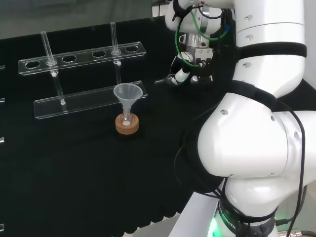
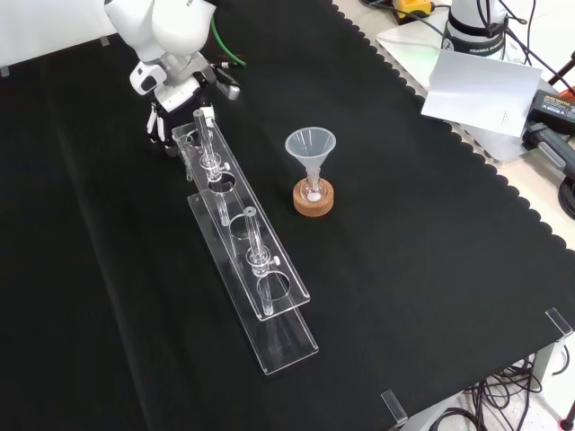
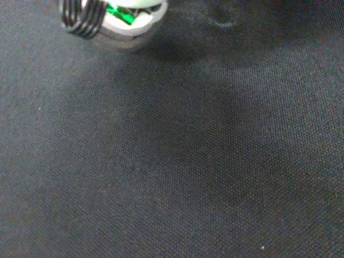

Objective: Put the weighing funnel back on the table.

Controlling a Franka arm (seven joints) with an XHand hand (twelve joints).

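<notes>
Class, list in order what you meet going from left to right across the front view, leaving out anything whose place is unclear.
hand → funnel → white sheet of paper

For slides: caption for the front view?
Black and white robot hand at the far end of the clear plastic tube rack; clear cone-shaped funnel stands in a flask on a cork ring.

Hand is low over the cloth, just beside the far end of the clear rack in the front view. The rack and its upright tubes block that side. The funnel on its cork ring stands apart to the rack's right, with an open lane between. Open cloth lies left of the rack and right of the funnel.
</notes>
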